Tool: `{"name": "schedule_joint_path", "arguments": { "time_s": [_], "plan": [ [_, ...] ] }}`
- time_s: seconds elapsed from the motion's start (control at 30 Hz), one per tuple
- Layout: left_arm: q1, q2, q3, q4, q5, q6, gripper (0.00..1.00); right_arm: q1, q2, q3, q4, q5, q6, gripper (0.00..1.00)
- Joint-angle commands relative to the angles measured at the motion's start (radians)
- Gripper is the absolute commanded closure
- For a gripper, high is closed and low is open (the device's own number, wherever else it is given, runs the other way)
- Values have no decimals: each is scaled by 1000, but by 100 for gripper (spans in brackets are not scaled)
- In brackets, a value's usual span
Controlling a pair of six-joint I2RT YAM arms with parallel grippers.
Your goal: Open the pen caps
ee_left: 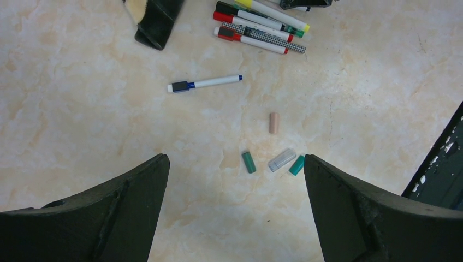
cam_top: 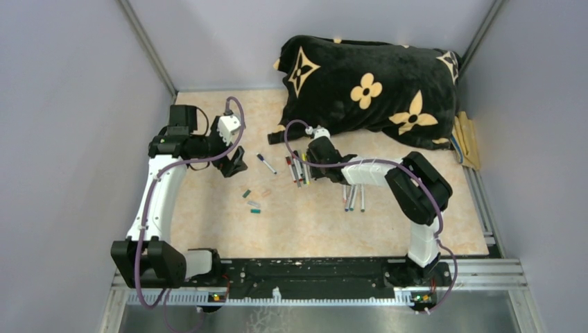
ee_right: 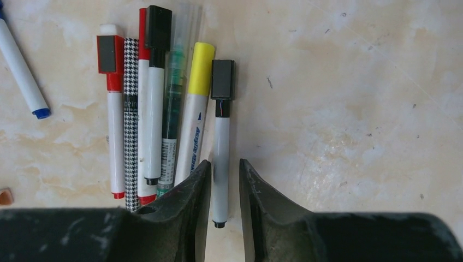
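Right gripper (ee_right: pixel 224 164) narrow, fingers straddling barrel of black-capped pen (ee_right: pixel 221 142); contact unclear. Left gripper (ee_left: pixel 235 158) spread wide over loose pen caps (ee_left: pixel 282 160).

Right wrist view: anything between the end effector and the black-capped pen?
Nothing visible. The right end effector straddles the black-capped pen, a finger each side of its barrel. The yellow-capped marker lies right beside it, close by one finger, and might get nudged on closing.
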Motion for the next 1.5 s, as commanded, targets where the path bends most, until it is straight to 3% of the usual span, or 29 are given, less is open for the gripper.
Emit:
{"name": "schedule_joint_path", "arguments": {
  "time_s": [0.0,0.13,0.23,0.53,0.7,0.83,1.0,1.17,1.47],
  "plan": [
    [7,-14,20,17,50,-8,1,12,11,-27,0,47,-30,74],
    [7,-10,25,26,72,-17,1,19,-3,-56,3,68,-42,78],
    [7,-4,29,28,90,-17,1,19,-40,-87,7,64,-46,100],
    [1,6,-25,-29,198,192,1,-10,-329,-180,9,-151,-38,100],
    [-86,-3,-83,-33,169,284,1,-15,-422,-195,-3,-509,-39,100],
    [-224,-17,-109,-24,79,317,1,-15,-410,-168,-4,-796,-17,100],
    [-360,-56,-139,-28,14,372,1,-15,-361,-124,39,-1007,41,100],
    [-450,-66,-182,-79,-75,421,5,-14,-303,-101,161,-1143,134,100],
    [-527,-90,-203,-70,-123,408,25,-15,-240,-68,255,-1210,219,100]
  ]
}}
